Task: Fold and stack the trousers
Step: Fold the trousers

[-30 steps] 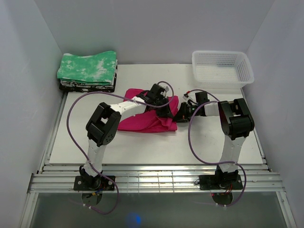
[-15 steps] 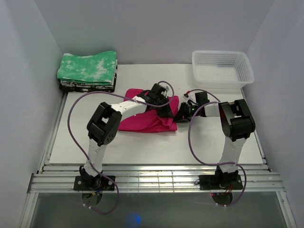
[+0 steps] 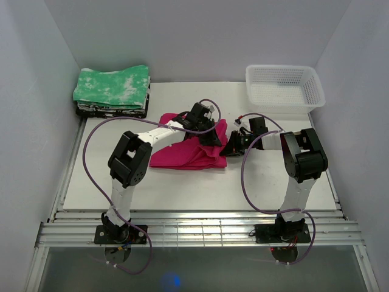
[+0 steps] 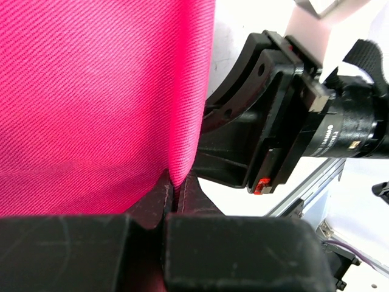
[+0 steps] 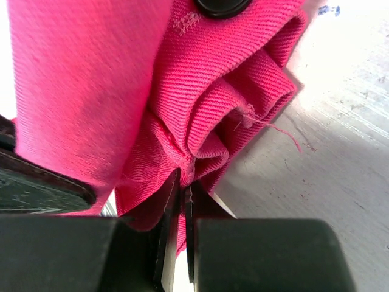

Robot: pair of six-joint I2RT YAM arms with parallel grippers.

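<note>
The magenta-pink trousers lie bunched on the white table, middle of the top view. My left gripper is shut on a fold of the trousers at their right end; the left wrist view shows the cloth pinched between the jaws. My right gripper is shut on the same right edge, just beside the left one; the right wrist view shows crumpled cloth nipped in the jaws. The two grippers almost touch.
A folded green-and-white mottled cloth sits on a dark stack at the back left. A white mesh basket stands at the back right. Purple cables loop over the table beside each arm.
My left gripper has shifted slightly toward the back with the trousers' right edge; the cloth there is lifted and bunched a little more. Both grippers stay shut.
</note>
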